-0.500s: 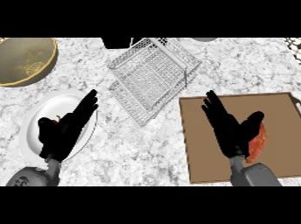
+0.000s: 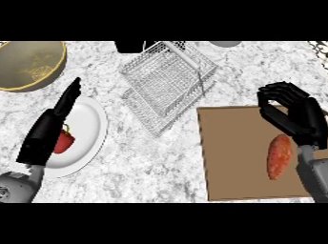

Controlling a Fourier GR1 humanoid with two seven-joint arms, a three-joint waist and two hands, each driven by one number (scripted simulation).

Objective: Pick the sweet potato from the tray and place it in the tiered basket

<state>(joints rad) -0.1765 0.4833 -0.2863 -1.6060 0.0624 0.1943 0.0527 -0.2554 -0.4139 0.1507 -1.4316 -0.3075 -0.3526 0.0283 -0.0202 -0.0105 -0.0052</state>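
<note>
The right hand (image 2: 292, 112) is over the far right part of the brown tray (image 2: 230, 157), its fingers bent over at the tips and holding nothing. It is not touching the sweet potato (image 2: 279, 156), which lies on the tray just below the hand and beside the grey forearm, its long side pointing roughly away from the robot. The tray sits flat on the marble counter (image 2: 159, 162) at the right of the view.

The left hand (image 2: 51, 129) is at the lower left, turned edge-on with its fingers straight and pointing up and away; it holds nothing. It is above a white plate (image 2: 89, 128), and a small red item (image 2: 65, 141) on that plate shows partly from behind the hand; what it is I cannot tell.

Between the two hands, toward the far side of the counter, stands the wire tiered basket (image 2: 168, 81), apart from the tray's near corner. A yellowish bowl (image 2: 26, 64) sits at the far left corner.
</note>
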